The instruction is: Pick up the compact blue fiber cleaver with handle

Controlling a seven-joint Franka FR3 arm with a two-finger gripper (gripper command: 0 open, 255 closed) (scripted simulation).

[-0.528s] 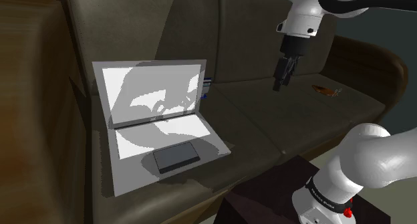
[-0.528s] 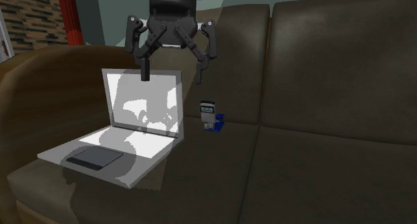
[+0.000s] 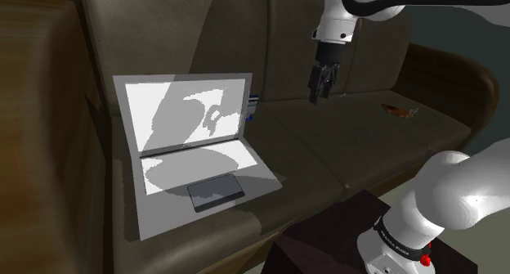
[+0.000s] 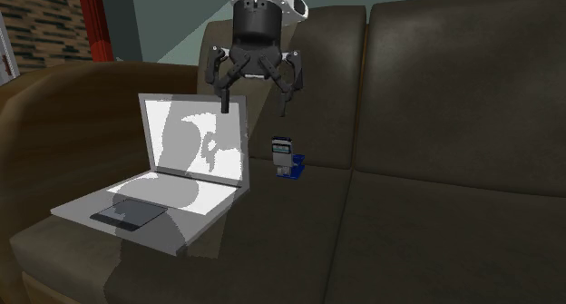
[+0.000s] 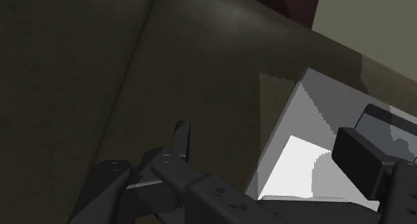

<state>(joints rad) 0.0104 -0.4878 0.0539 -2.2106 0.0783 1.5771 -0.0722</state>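
A dark brown sofa (image 3: 343, 141) takes up most of the scene, with the white arm (image 3: 458, 199) rising from its stand (image 3: 327, 240) at the shoulder view's lower right and reaching over the seat. An open grey laptop (image 3: 188, 109) sits on the cushion at that view's left, its screen and keyboard drawn as plain pale patches with no logo or key legends to read. The black gripper (image 4: 254, 110) hangs in the air above the seat with its fingers (image 4: 223, 102) spread wide and nothing between them. The cleaver (image 4: 287, 157), a small grey piece on a blue base, stands on the seat against the back cushion just beside the laptop's screen, below the gripper and apart from it. The second exterior view shows it whole, while the shoulder view gives a blue sliver (image 3: 252, 107) past the screen's edge. The shoulder view adds a small brown object (image 3: 399, 110) lying well apart on the far cushion. The second exterior view adds a red curtain (image 4: 91, 21). A dark band (image 3: 400, 241) on the arm's base carries lettering too small to read.
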